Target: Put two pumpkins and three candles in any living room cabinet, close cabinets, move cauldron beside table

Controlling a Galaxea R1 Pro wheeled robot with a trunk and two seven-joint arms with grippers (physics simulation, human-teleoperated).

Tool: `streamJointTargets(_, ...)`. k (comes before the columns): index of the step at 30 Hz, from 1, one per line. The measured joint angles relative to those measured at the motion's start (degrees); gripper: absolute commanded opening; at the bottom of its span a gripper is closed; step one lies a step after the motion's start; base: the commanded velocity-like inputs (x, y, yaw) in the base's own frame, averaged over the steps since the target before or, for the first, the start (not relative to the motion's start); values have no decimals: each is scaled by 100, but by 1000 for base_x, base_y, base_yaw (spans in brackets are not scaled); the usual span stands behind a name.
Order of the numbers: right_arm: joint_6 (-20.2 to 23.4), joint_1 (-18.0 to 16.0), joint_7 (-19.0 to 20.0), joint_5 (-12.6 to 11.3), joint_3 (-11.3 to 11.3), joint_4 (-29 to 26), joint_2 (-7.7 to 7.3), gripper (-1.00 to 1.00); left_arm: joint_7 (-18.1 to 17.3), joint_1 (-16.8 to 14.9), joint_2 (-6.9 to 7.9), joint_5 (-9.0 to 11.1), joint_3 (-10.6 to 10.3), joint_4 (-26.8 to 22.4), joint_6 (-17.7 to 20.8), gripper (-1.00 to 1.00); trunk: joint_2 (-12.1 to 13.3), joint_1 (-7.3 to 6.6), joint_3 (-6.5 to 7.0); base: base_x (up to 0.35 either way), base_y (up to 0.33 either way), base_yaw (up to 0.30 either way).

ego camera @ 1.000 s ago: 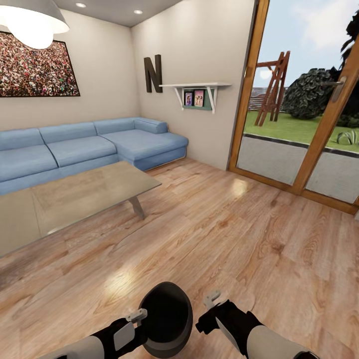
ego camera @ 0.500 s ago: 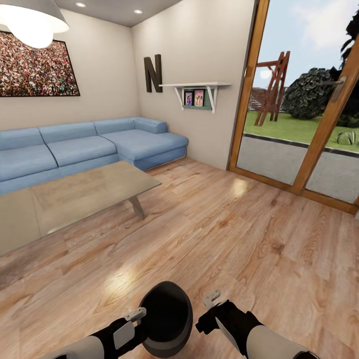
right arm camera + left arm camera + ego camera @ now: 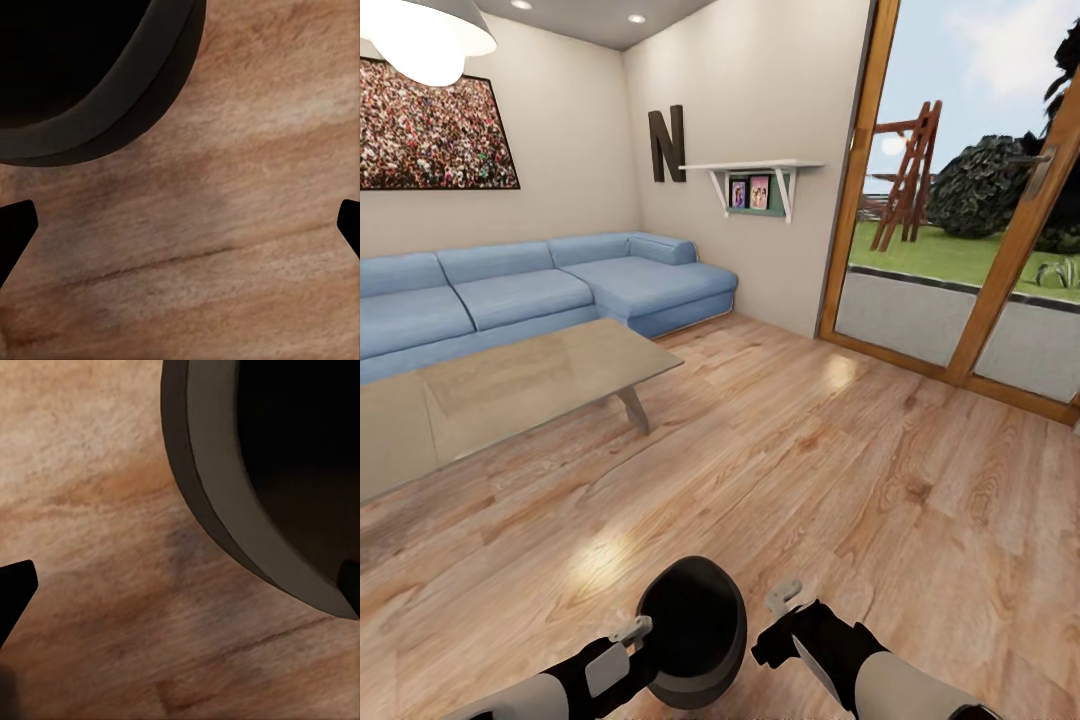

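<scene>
The black cauldron [image 3: 695, 630] sits on the wood floor right in front of me, between my two arms, mouth up and empty. My left gripper [image 3: 634, 640] is at its left rim; in the left wrist view the left gripper [image 3: 180, 589] is open, one fingertip [image 3: 15, 592] over the floor and the other over the cauldron's thick rim [image 3: 217, 495]. My right gripper [image 3: 780, 612] hangs open just right of the pot; in the right wrist view the right gripper [image 3: 180, 225] has bare floor between its fingers, beside the cauldron's rim [image 3: 127, 105]. The glass-topped table [image 3: 510, 385] stands ahead on the left. Pumpkins, candles and cabinet are out of view.
A blue corner sofa [image 3: 540, 290] runs along the far wall behind the table. Wood-framed glass doors [image 3: 1000, 260] fill the right side. A white wall shelf [image 3: 755, 180] hangs in the corner. Open wood floor [image 3: 810, 450] lies between table and doors.
The whole picture has slid slightly, so the camera moved a little. The cauldron has shifted slightly up the picture relative to both grippers.
</scene>
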Motion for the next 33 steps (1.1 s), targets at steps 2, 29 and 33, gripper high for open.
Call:
streamJointTargets(2, 0, 0, 3, -2, 0, 0, 0, 100, -1, 0, 0, 0, 0, 0, 0, 100, 0, 0, 0, 0, 0, 0)
streamJointTargets(29, 3, 0, 17, -3, 1, 0, 0, 100, -1, 0, 17, 0, 0, 0, 18, 100, -361, 198, -162, 0, 0, 0)
streamJointTargets(33, 8, 0, 17, -4, 6, 0, 12, 100, -1, 0, 17, 0, 0, 0, 18, 100, -361, 198, -162, 0, 0, 0)
